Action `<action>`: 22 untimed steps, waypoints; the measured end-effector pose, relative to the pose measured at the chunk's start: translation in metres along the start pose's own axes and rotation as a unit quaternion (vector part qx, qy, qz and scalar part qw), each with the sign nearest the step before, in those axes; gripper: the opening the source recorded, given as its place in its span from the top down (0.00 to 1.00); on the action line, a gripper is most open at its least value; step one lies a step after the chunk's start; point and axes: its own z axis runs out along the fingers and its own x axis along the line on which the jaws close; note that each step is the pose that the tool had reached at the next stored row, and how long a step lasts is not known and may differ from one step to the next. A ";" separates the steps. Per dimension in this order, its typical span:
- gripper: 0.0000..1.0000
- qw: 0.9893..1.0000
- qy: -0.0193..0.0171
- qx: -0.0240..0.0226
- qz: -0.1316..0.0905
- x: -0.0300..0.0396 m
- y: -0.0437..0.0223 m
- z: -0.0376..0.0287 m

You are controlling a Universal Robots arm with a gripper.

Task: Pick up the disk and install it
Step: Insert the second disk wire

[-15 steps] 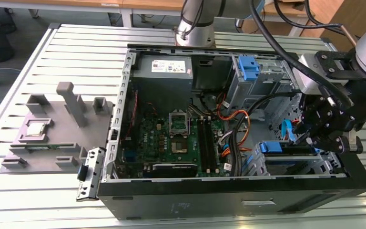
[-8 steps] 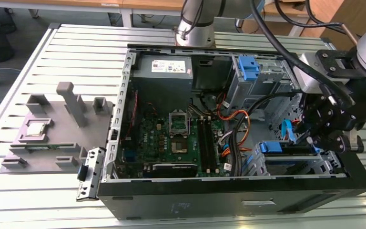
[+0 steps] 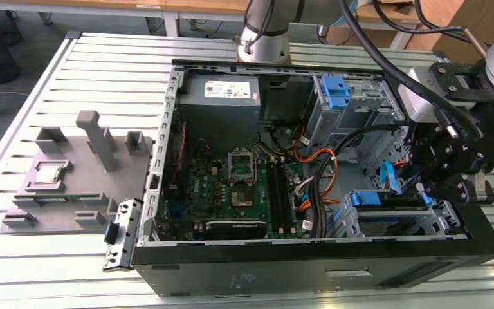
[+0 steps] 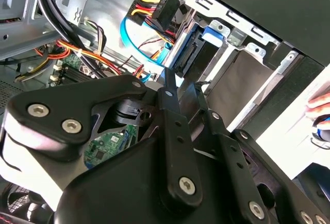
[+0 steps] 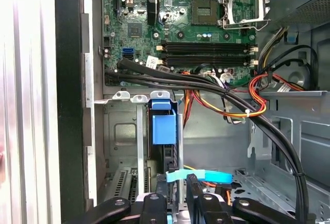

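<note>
On a slatted metal table (image 3: 84, 71), open computer case (image 3: 316, 257), gripper (image 3: 436, 177) fingers narrow beside disk (image 5: 164, 127).

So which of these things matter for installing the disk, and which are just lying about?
Job: disk in blue plastic carrier frame; grey metal drive cage around it; black robot hand.
Lying about: grey moulded fixture block; grey box with white label; black-and-silver bracket.
</note>
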 end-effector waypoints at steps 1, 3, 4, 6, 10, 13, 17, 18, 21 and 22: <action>0.71 1.000 0.000 0.000 0.000 0.0000 0.0000 -0.0004; 0.71 1.000 0.000 0.000 0.000 -0.0001 0.0000 -0.0010; 0.71 1.000 0.000 0.000 0.000 -0.0002 0.0000 -0.0011; 0.71 1.000 0.000 0.000 0.000 -0.0001 0.0000 -0.0013; 0.71 1.000 0.000 0.000 0.000 -0.0002 -0.0001 -0.0019; 0.71 1.000 0.000 0.000 0.000 -0.0003 -0.0001 -0.0029; 0.71 1.000 0.000 0.000 0.000 -0.0003 -0.0001 -0.0032; 0.71 1.000 0.000 0.000 0.000 -0.0003 -0.0001 -0.0034; 0.71 1.000 0.000 0.000 0.000 -0.0004 -0.0001 -0.0045; 0.71 1.000 0.000 0.000 0.000 -0.0005 -0.0001 -0.0046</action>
